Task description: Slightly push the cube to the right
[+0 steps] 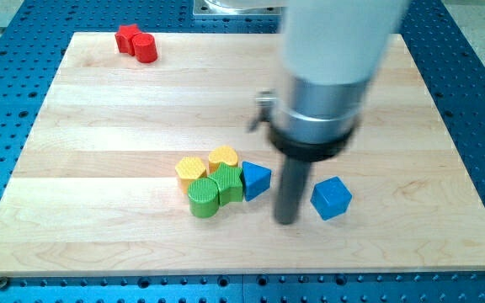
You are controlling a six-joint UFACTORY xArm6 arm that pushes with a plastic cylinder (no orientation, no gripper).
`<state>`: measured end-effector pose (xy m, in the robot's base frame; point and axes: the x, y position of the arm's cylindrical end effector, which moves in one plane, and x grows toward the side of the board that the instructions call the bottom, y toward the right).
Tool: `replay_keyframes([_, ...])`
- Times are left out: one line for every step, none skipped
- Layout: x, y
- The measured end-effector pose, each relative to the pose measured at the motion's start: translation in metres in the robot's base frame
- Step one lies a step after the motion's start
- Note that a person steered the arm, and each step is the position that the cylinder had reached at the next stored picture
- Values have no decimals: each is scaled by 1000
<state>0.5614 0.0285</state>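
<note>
The blue cube (331, 198) lies on the wooden board (99, 126) at the view's lower right of centre. My tip (286, 220) stands just left of the cube, close to it or touching it, between the cube and a blue triangular block (255, 179). The rod rises from there to the arm's large grey body at the view's top.
Left of my tip is a tight cluster: a yellow hexagonal block (191, 169), a yellow heart (223, 156), a green cylinder (201, 199), a green block (229, 183). A red star (127, 37) and a red cylinder (146, 48) sit at the top left corner.
</note>
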Motion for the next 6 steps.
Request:
replay_keyframes([-14,-12])
replay_keyframes([-28,56])
replay_keyframes([-25,138])
replay_keyframes([-22,79])
replay_keyframes([6,116])
replay_keyframes([4,126])
